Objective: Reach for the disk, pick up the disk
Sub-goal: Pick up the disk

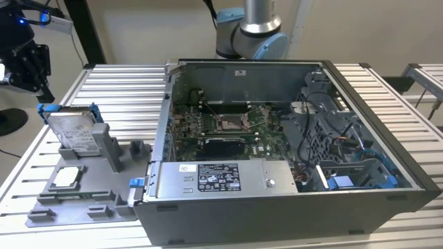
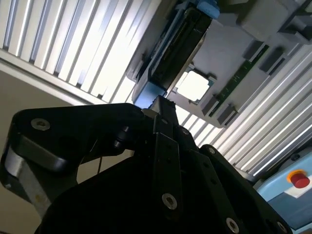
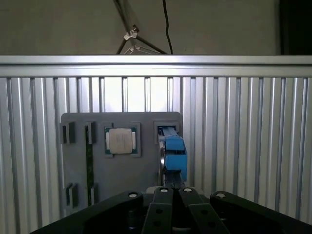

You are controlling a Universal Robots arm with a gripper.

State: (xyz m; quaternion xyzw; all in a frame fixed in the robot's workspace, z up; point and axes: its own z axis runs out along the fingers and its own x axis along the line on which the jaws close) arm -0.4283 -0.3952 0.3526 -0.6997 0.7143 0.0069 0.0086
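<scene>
Disk [image 1: 72, 129]: is propped on edge in the grey holder [image 1: 104, 194] on the slatted surface [image 1: 118, 88] (at the exterior view's left of the computer case [image 1: 277, 210]). End effector [image 3: 175, 191]: is held closed, empty, apart from the disk.

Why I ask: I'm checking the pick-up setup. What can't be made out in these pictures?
- The disk: its label is out of sight in the first wrist view, which sees it edge-on.
- The disk's lower end: sunk in the grey holder in the exterior view.
- The gripper: its body is cut off by the picture's edge in the first wrist view.
</scene>
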